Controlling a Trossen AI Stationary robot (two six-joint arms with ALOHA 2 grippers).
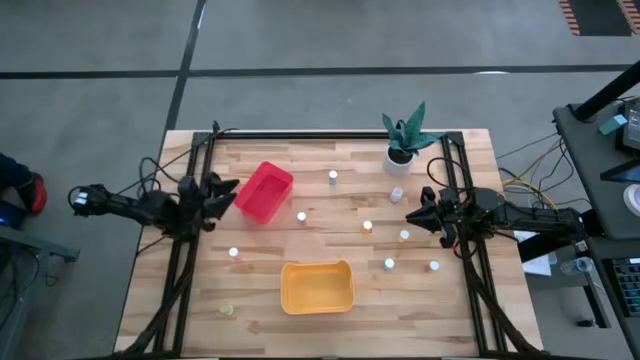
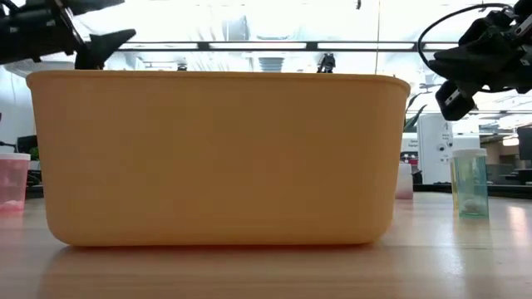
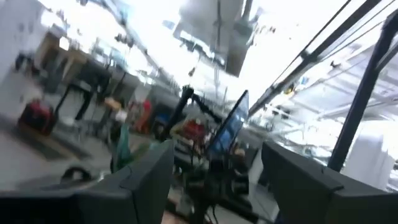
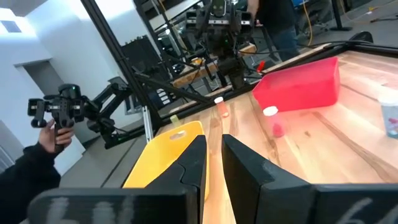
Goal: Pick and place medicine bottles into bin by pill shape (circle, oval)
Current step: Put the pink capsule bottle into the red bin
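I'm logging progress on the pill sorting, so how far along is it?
Nothing looks sorted yet. From above, the yellow bin and red bin show no bottles inside. Nothing is in hand: the left hand is open beside the red bin, and the right hand is shut and empty. The medicine bottles all still stand scattered on the table.

This is a robotics lab or workshop on an open industrial floor. A butcher-block wooden table [image 1: 330, 300] sits on grey concrete, ringed by a black metal frame [image 1: 190, 200] with cables trailing to an equipment bench [image 1: 610, 130] beside it. Past the table, the wrist views show monitors [image 3: 230, 127], more dark robot rigs [image 4: 221, 31], bright ceiling lights, and a person's hand [image 4: 53, 137] holding a handheld controller [image 4: 59, 107].
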